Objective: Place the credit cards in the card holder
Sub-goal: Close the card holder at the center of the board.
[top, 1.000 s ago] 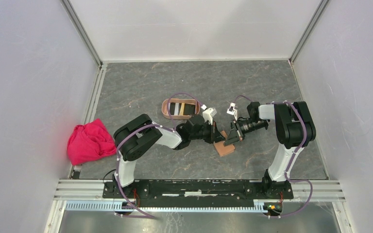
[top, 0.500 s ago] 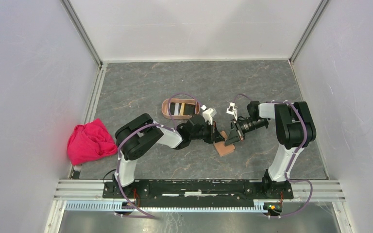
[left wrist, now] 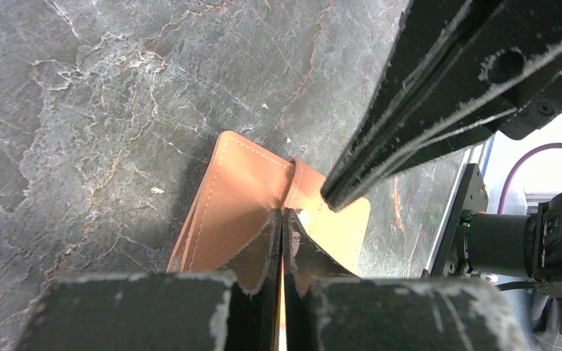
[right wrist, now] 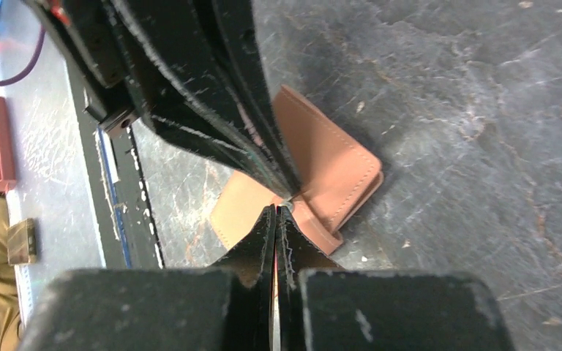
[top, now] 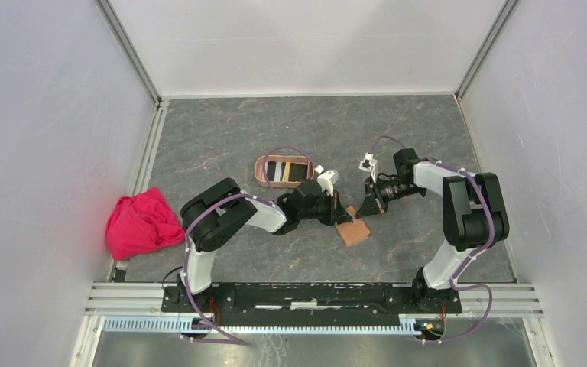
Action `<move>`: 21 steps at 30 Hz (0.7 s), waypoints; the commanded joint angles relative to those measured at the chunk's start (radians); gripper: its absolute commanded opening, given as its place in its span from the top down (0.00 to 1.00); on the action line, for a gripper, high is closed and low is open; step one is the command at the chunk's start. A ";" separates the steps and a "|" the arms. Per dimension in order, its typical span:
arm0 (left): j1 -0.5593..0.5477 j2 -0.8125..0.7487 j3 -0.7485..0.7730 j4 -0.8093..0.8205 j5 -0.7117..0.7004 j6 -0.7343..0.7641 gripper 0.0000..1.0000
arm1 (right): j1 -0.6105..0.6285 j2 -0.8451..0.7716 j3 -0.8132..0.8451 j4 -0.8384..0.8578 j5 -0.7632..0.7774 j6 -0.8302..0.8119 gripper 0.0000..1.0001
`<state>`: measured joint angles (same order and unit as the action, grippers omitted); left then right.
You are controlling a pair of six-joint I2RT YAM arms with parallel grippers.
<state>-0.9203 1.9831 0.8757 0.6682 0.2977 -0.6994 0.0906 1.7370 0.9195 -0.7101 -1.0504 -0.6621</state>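
Note:
The salmon-pink card holder [top: 259,170] sits at mid-table with black and pale credit cards [top: 281,171] lying in it. Near it lies a closed brown leather wallet [top: 355,232], a snap strap across it; it also shows in the left wrist view [left wrist: 238,194] and the right wrist view [right wrist: 333,172]. My left gripper [left wrist: 283,212] is shut, its tips at the snap strap across the wallet. My right gripper [right wrist: 276,208] is shut with nothing visible in it, tip to tip with the left one above the wallet's snap tab. No card shows outside the holder.
A crumpled red cloth [top: 141,223] lies at the table's left edge. White walls enclose the table on three sides. A metal rail [top: 313,294] with the arm bases runs along the near edge.
My right arm has swung its elbow outward and its gripper has drawn back a little up and right, uncovering more of the wallet. My left gripper has held still.

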 commanded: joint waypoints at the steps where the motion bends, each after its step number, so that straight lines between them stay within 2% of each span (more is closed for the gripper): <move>1: 0.005 0.002 -0.021 -0.033 0.003 0.024 0.96 | 0.011 -0.023 -0.014 0.141 0.057 0.115 1.00; 13: 0.005 0.004 -0.022 -0.022 0.009 0.024 0.96 | 0.051 0.012 -0.011 0.056 0.035 0.024 1.00; 21: 0.007 0.003 -0.023 -0.022 0.011 0.024 0.96 | 0.051 0.030 -0.031 0.072 0.104 0.046 1.00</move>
<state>-0.9199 1.9831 0.8730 0.6716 0.2985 -0.6994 0.1402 1.7504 0.9009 -0.6449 -0.9901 -0.6170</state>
